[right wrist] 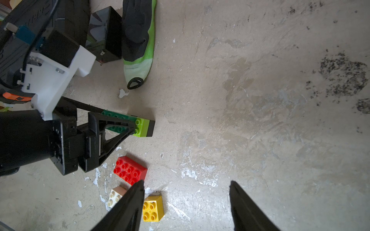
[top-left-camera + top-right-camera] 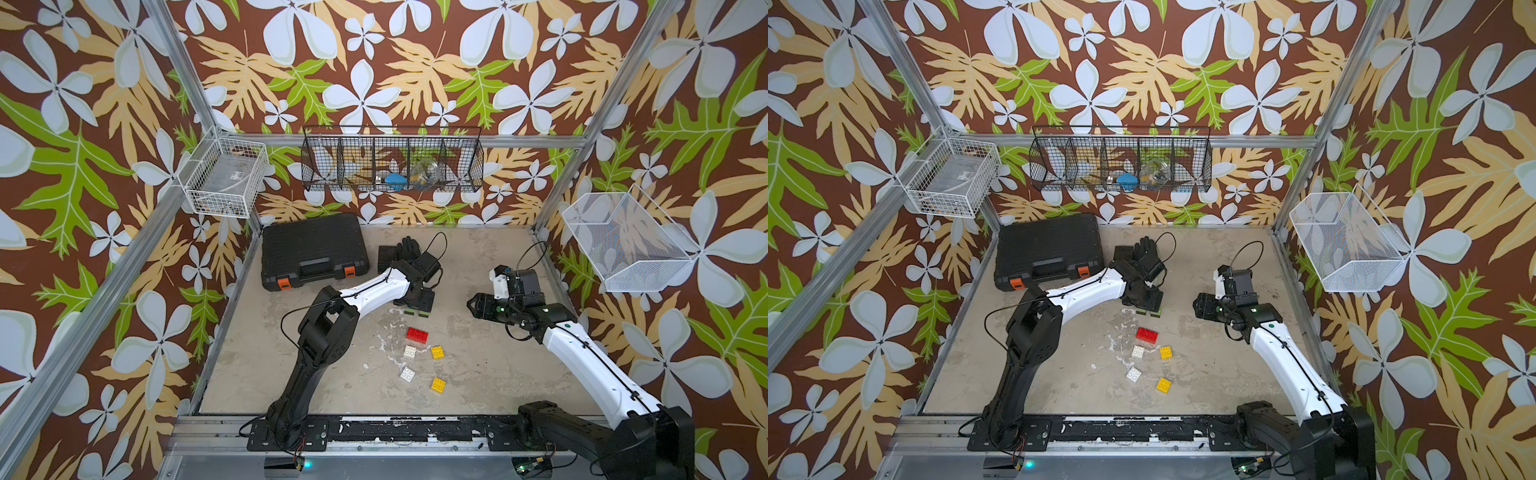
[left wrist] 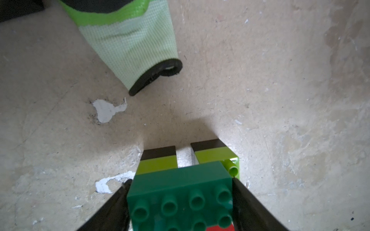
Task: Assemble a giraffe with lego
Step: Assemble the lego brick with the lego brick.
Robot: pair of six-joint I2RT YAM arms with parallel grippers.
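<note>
The giraffe's lower part (image 3: 180, 180) stands on the table: a dark green brick (image 1: 118, 120) on two lime bricks (image 3: 158, 166) over black ones (image 3: 160, 153). My left gripper (image 3: 181, 179) points down, open around the green brick's two ends; in both top views (image 2: 415, 301) (image 2: 1144, 299) it covers most of the figure. Loose lego lies nearer the front: a red brick (image 2: 417, 336), two white bricks (image 2: 409, 352) (image 2: 407, 374) and two yellow bricks (image 2: 437, 352) (image 2: 438, 385). My right gripper (image 1: 186, 182) hovers open and empty to the right (image 2: 471, 305).
A black and green glove (image 1: 138, 40) and a small black box (image 1: 106, 34) lie just behind the figure. A black tool case (image 2: 311, 249) sits at the back left. Wire baskets (image 2: 392, 162) hang on the walls.
</note>
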